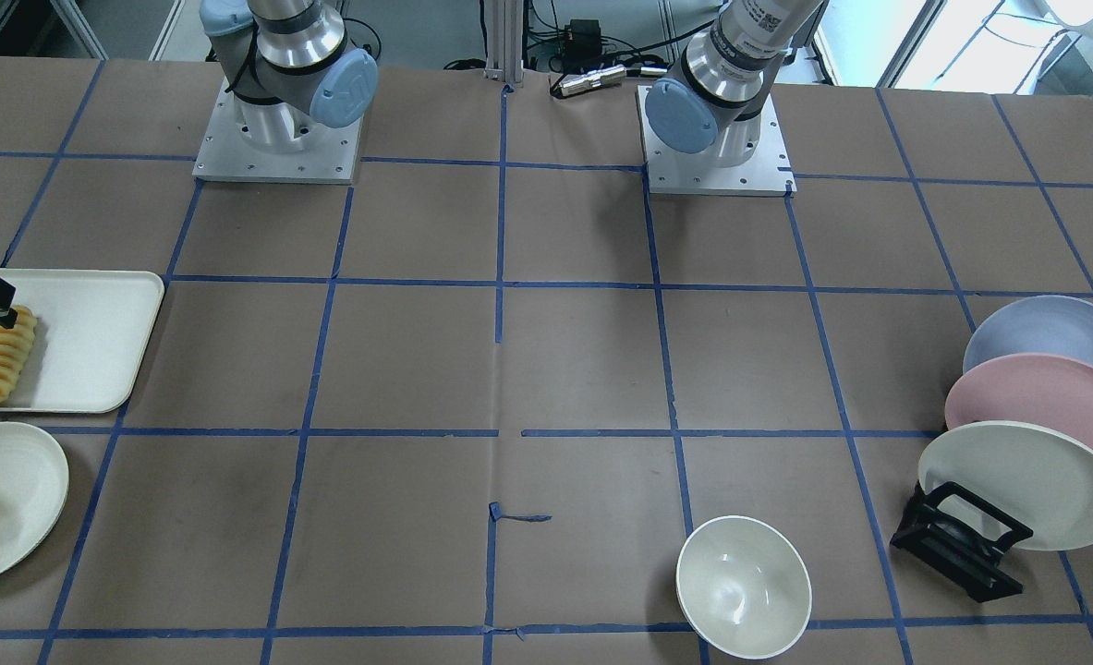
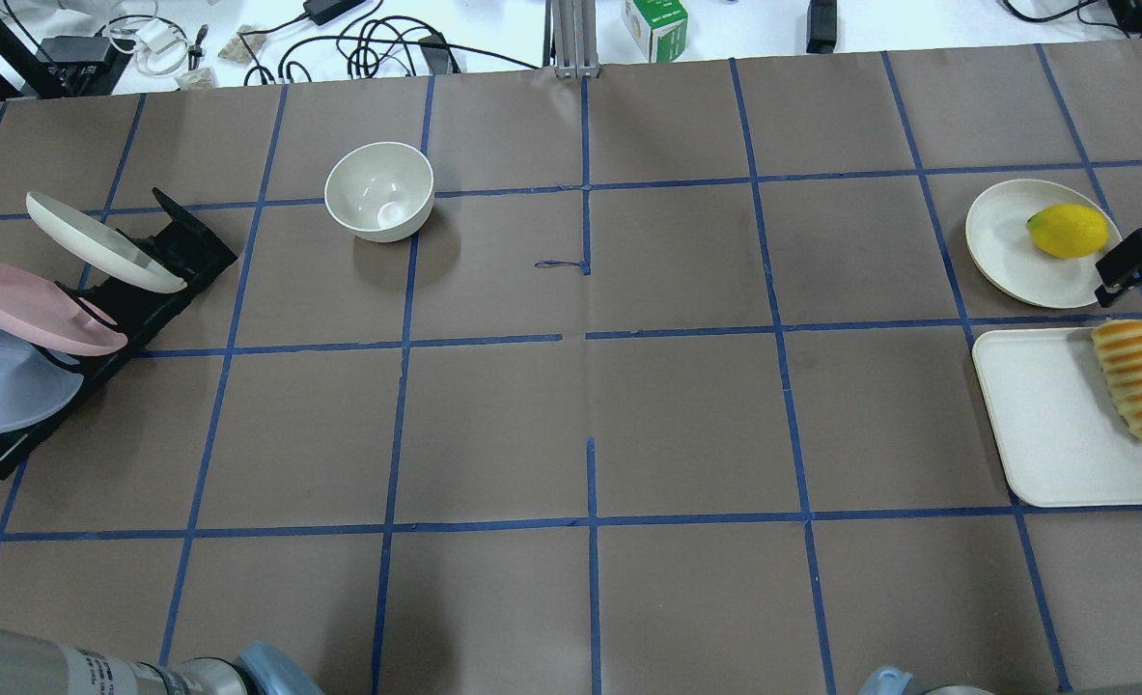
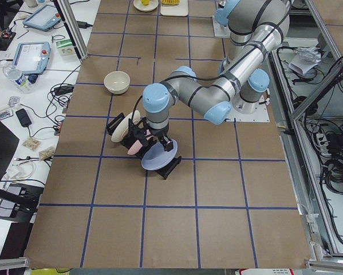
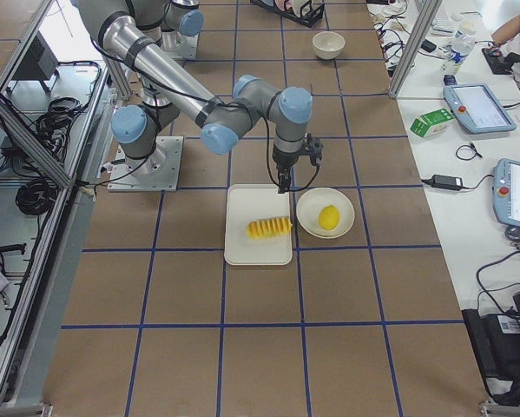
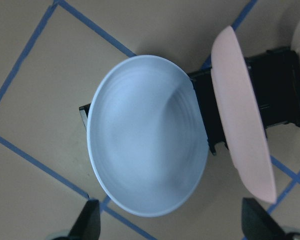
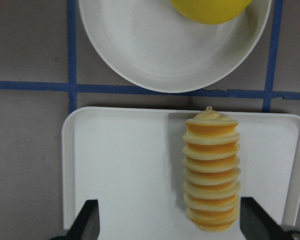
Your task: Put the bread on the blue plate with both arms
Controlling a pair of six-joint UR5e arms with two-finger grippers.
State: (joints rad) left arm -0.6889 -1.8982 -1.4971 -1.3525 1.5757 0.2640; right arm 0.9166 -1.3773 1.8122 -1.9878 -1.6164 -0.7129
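The bread [image 2: 1138, 379], a ridged yellow-orange loaf, lies on a white tray [image 2: 1044, 425] at the table's right end; it also shows in the right wrist view [image 6: 211, 170]. My right gripper [image 6: 171, 225] is open and empty, hovering over the tray near the loaf. The blue plate [image 2: 1, 381] leans in a black rack [image 2: 146, 290] at the left end. My left gripper [image 5: 172, 225] is open and empty above the blue plate [image 5: 147, 135], not touching it.
A pink plate [image 2: 30, 307] and a cream plate [image 2: 97, 241] stand in the same rack behind the blue one. A white bowl [image 2: 379, 190] sits at the far centre-left. A small white plate [image 2: 1005, 251] with a yellow fruit [image 2: 1068, 230] lies beside the tray.
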